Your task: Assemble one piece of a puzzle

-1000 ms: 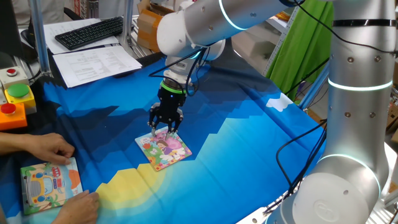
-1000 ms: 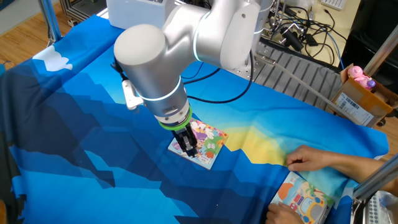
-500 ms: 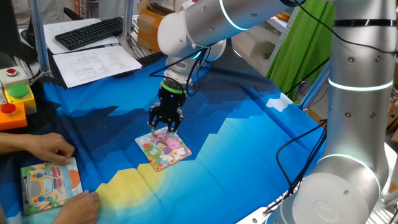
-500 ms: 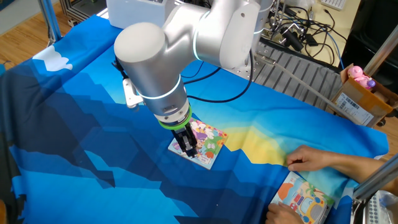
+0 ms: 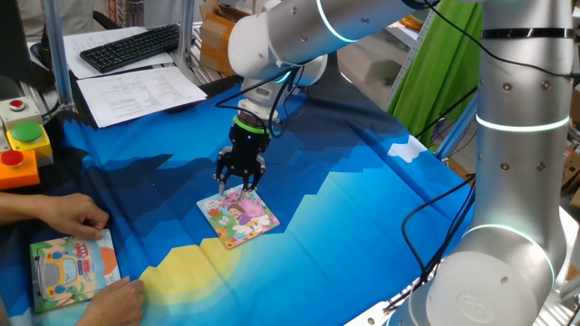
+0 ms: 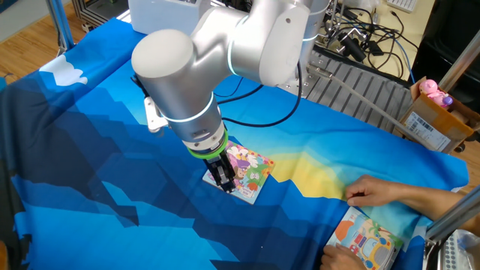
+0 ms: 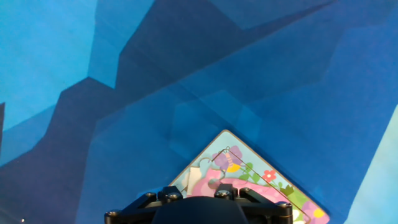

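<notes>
The puzzle (image 5: 245, 218), a small square board with a cartoon girl picture, lies flat on the blue cloth. My gripper (image 5: 239, 186) hangs just above its far corner, pointing down, fingers a little apart. I see nothing held between them. From the other side the gripper (image 6: 223, 181) stands over the puzzle's (image 6: 253, 172) left edge. The hand view shows the puzzle's corner (image 7: 239, 168) right below the gripper's black body, with the fingers in frame at the bottom edge. I cannot make out the piece as a separate thing in any view.
A person's hands (image 5: 65, 215) rest at the near left by an orange-bordered vehicle board (image 5: 71, 272), also seen from the other side (image 6: 367, 241). A button box (image 5: 23, 145), papers (image 5: 136, 91) and a keyboard (image 5: 131, 45) lie at the cloth's far left.
The gripper has moved slightly sideways above the puzzle's corner and the arm has shifted a little. The fingers keep the same spread. The puzzle and the hands have not moved.
</notes>
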Available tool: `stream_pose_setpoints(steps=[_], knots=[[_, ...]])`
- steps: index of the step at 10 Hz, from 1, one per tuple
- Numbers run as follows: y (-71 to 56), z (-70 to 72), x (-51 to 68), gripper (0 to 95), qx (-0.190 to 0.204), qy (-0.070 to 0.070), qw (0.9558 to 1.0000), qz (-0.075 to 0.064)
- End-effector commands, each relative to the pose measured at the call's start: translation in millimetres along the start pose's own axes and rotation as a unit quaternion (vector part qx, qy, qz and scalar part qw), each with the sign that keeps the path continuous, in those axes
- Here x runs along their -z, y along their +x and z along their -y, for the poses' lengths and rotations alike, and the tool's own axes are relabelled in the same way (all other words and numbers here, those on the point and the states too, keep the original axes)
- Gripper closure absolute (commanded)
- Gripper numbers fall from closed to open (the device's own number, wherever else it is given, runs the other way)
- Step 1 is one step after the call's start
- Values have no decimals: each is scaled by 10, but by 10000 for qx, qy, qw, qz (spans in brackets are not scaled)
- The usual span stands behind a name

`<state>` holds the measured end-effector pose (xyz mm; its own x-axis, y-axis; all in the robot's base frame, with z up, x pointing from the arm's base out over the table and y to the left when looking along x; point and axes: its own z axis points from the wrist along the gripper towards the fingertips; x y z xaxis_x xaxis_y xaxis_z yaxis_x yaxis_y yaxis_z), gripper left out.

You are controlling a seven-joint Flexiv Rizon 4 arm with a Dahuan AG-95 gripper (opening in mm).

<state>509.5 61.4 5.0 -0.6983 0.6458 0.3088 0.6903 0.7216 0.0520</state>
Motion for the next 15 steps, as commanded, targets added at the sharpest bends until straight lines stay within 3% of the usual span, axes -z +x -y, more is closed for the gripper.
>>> stream_pose_setpoints(steps=[1, 2, 3, 7, 8, 10, 15], knots=[[4, 5, 0, 570, -1, -13, 10000, 1], [4, 5, 0, 570, 4, -13, 10000, 4], [5, 5, -1, 760, 5, -17, 10000, 4], [5, 5, -1, 760, 10, -35, 10000, 14], [7, 3, 0, 950, 7, -48, 10000, 1], [15, -4, 2, 950, -197, -123, 9997, -77], [62, -37, 14, 950, -763, -130, 9970, -97]])
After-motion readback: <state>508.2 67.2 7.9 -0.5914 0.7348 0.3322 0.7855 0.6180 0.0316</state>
